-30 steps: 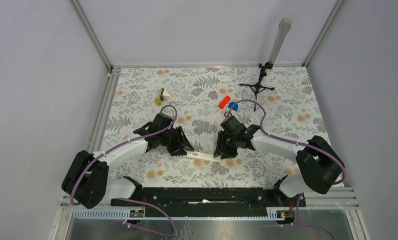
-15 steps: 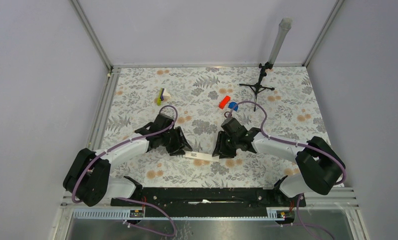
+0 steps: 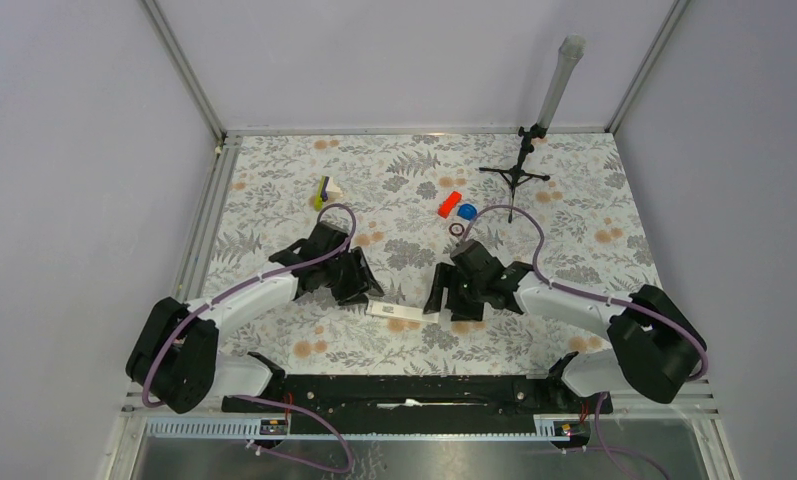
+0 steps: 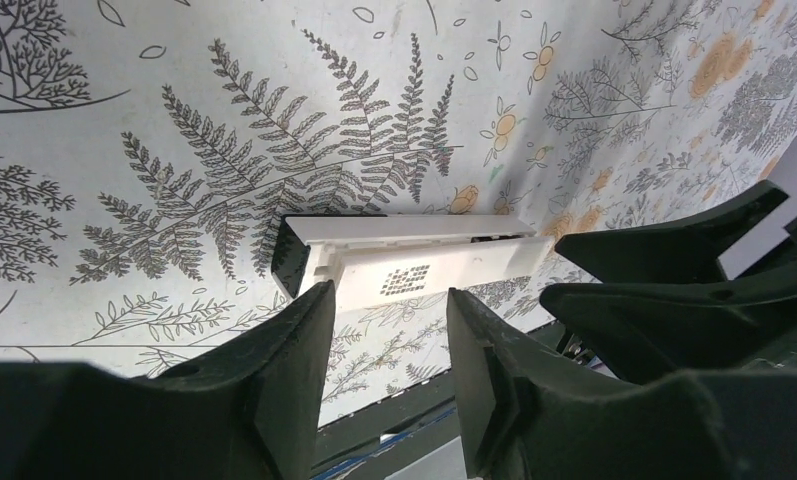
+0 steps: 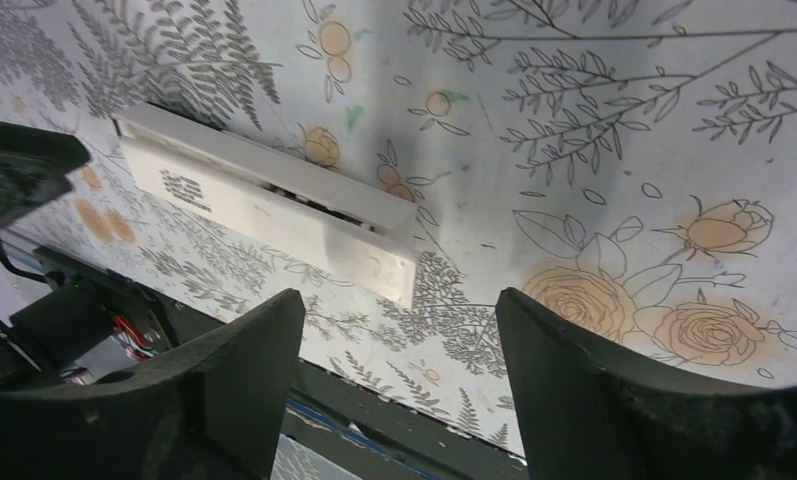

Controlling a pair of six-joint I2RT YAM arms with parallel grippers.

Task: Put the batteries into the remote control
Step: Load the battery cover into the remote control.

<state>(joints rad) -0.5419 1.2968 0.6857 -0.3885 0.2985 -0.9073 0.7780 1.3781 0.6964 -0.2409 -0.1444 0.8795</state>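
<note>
Code mark [image 4: 406, 281] on white strip [image 4: 484, 262]

Floral-print counter [image 3: 394, 165] w/ black tripod [image 3: 515, 176] at far right. Red block [image 3: 449, 204], blue half-round pc [image 3: 467, 211], dark ring [image 3: 457, 229] just left of tripod; yellow-purple item [image 3: 322, 191] well left.

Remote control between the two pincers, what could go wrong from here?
1. The white strip lies askew on the remote control; the left pincer, close over it, could knock it off or shove the bar.
2. The right pincer stands open and empty near the strip's corner; closing there might catch only that corner.
3. No batteries show clearly, so their seating cannot be checked.
</note>
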